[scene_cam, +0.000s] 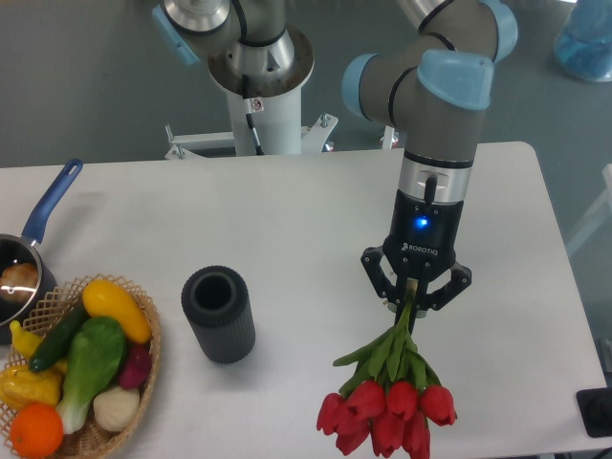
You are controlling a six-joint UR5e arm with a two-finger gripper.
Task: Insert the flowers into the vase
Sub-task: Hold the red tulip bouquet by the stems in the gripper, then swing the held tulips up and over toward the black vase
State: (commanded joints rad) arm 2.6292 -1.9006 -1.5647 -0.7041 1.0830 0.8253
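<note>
At lower right of the frame, the gripper (415, 298) grasps the green stems of the bound red tulips (387, 409); the ribbed dark cylindrical vase (219, 315) stands upright at lower centre-left.

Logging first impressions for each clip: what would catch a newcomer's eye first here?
Probably the red flowers at the table's front right, buds hanging down with the stems pinched in the end effector. Next, the dark ribbed vase standing upright and empty left of them, and the wicker basket of colourful toy produce at the front left corner.
</note>
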